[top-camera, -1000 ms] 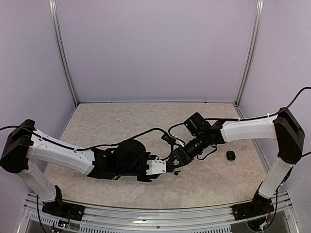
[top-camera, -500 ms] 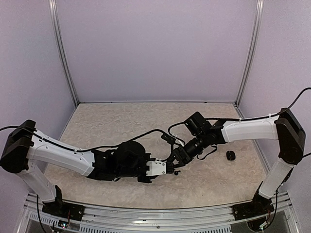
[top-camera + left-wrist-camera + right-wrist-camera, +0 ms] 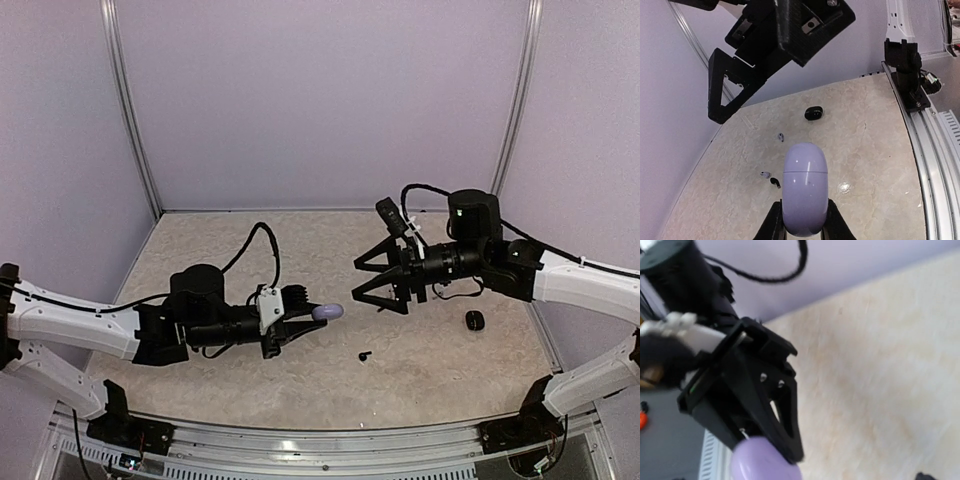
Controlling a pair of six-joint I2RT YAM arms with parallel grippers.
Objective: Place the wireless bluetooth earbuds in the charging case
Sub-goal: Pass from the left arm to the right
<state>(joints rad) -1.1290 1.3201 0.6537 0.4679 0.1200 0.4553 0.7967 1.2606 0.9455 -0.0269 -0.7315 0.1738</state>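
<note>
my left end effector [image 3: 312, 317] clamps the lavender charging case [image 3: 805, 192], lid shut, above the counter [image 3: 250, 250]. my right end effector [image 3: 358, 280] gapes wide, facing it. earbuds [image 3: 775, 182] lie loose below. i should hold the case steady, lid outward, for opening.

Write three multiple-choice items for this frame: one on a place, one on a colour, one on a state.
1. Where is the black case? A: on the table; B: clamped in jaws; C: out of view.
2. The held case has what colour? A: red; B: lavender; C: green.
3. The right gripper is? A: shut on a bud; B: shut on a case; C: open, empty.
Key: 1 A, it lies right of centre; 2 B, it shows lavender in the left gripper; 3 C, its jaws gape, nothing between.
</note>
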